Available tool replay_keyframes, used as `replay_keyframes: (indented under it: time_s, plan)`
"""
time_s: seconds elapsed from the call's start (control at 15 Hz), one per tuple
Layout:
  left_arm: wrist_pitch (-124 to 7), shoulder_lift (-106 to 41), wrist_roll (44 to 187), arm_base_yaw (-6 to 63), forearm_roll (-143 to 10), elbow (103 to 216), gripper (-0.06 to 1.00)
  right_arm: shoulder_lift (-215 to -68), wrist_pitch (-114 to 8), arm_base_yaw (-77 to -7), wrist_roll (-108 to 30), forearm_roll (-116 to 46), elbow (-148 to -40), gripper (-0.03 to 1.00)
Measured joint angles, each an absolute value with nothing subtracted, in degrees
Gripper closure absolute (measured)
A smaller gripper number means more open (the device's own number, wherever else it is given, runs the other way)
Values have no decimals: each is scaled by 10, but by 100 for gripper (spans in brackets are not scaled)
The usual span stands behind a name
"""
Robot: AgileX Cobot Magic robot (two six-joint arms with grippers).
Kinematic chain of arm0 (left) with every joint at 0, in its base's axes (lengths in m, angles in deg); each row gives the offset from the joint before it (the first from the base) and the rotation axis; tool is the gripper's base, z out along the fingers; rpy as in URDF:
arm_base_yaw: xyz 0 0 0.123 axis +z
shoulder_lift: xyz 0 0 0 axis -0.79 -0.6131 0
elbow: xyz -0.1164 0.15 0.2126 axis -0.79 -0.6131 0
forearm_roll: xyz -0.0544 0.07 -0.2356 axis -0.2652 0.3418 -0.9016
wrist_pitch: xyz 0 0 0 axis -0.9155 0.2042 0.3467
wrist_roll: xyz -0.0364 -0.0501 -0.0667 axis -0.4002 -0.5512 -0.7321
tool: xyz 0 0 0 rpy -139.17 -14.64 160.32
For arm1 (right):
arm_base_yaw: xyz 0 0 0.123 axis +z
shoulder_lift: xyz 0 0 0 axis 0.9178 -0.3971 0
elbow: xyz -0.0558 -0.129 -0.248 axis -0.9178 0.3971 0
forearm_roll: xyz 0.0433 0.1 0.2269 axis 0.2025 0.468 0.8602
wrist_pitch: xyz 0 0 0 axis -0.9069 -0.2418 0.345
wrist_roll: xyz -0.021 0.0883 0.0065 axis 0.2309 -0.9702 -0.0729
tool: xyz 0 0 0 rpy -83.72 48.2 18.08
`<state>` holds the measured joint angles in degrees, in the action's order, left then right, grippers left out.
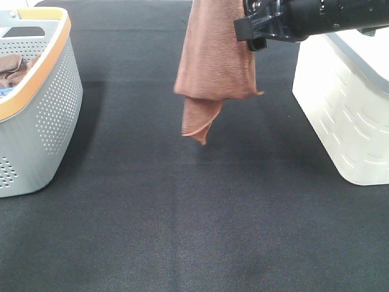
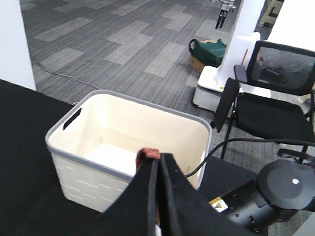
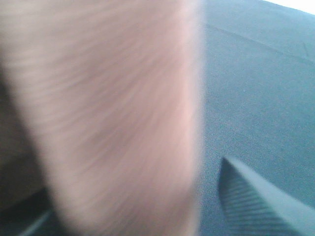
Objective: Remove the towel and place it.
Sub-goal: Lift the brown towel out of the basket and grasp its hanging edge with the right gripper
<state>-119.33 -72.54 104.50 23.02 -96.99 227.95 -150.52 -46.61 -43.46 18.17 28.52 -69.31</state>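
- Towel (image 1: 213,61) hangs bunched in mid-air over the black bench (image 1: 182,231), between grey basket (image 1: 55,103) and white basket (image 1: 340,121).
- Left pincer (image 2: 158,157) clamped on a pinch of it.
- Right pincer (image 1: 256,35) beside the cloth, jaws apart; the finger in view (image 3: 256,196) clear of it.

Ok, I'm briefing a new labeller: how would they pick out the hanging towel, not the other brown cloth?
Look over the black table, between the grey orange-rimmed basket at left and the white basket at right. The towel hangs in mid-air there, reddish-brown, whereas the other brown cloth lies crumpled inside that grey basket.
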Motion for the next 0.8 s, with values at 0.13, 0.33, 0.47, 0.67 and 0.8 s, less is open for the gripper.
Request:
replay_keyframes:
  time_s: [0.13, 0.33, 0.47, 0.67, 0.8]
  plan:
    - [-1193, -725, 1045, 230, -972, 2279, 94, -1505, -466, -435, 182, 285, -693, 29]
    - [-1193, -725, 1045, 230, -942, 2279, 94, -1505, -466, -435, 163, 285, -693, 66]
    - [-1191, -725, 1025, 230, -882, 2279, 94, -1505, -466, -435, 136, 277, -693, 82]
    - [-1180, -725, 959, 230, -765, 2279, 94, -1505, -464, -435, 89, 234, -693, 86]
    - [-1180, -725, 933, 230, -712, 2279, 94, -1505, -459, -435, 60, 212, -693, 86]
